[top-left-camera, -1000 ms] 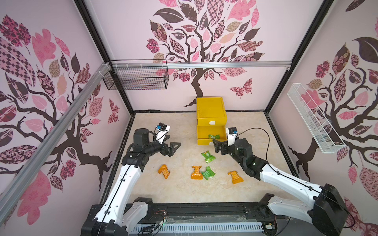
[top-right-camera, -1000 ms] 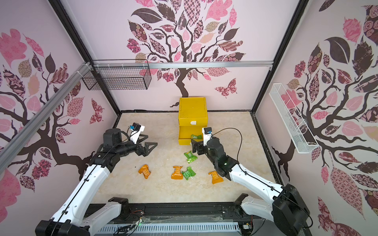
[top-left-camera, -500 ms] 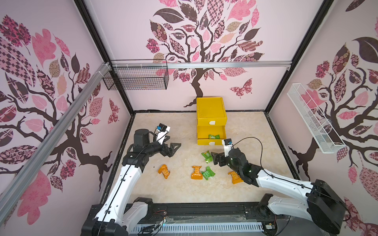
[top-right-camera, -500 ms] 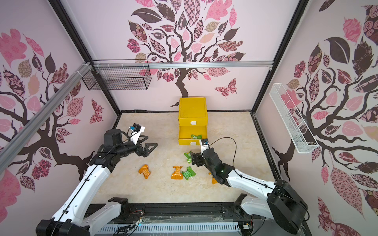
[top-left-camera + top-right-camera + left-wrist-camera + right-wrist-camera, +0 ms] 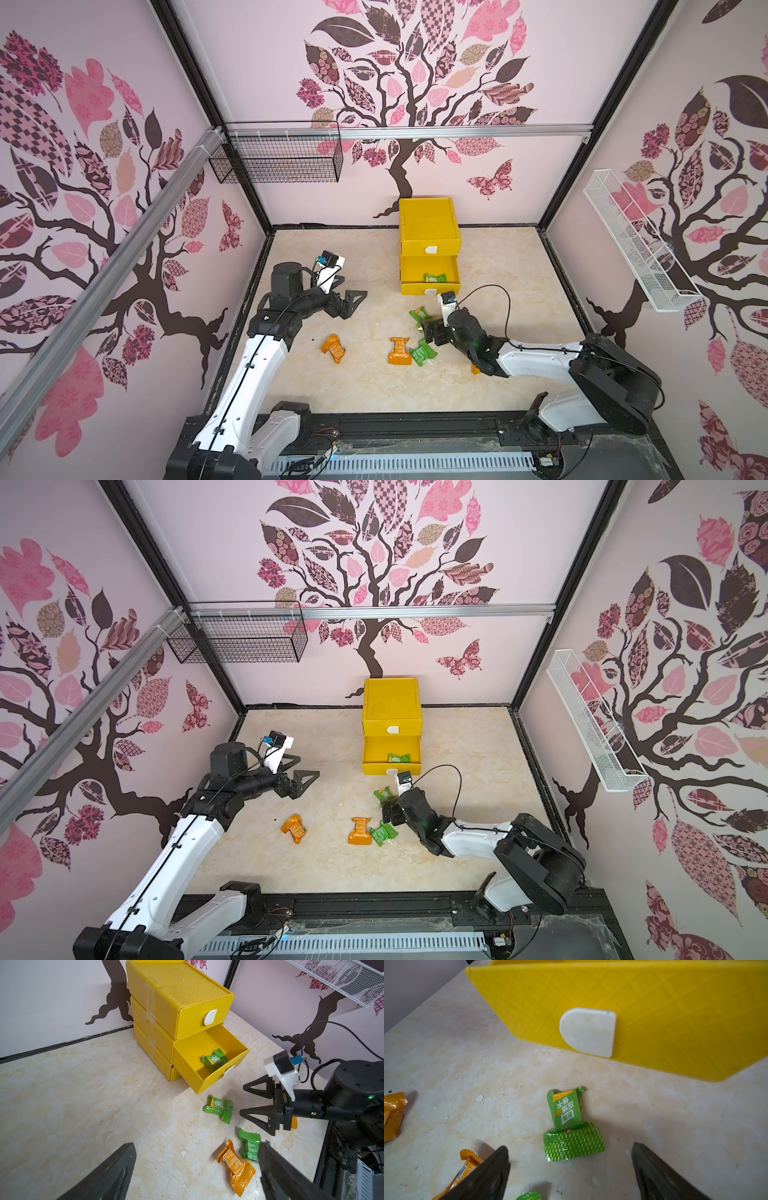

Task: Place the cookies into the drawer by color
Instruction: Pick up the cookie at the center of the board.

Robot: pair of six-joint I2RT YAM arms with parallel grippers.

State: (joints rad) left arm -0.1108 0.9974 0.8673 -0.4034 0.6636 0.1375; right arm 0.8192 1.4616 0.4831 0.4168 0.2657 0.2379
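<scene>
The right jaws are hanging wide over a green packet (image 5: 569, 1126) lying on the surface just in front of the open middle drawer (image 5: 411, 288). Closing on its bent, glossy foil is risking a slip, or nipping the orange packet (image 5: 468, 1162) beside one finger. The left jaws are gaping wide, empty.

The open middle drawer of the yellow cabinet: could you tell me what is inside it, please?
One green cookie packet lies in the middle drawer, near its front wall. Its rear, under the top drawer, is hidden.
</scene>
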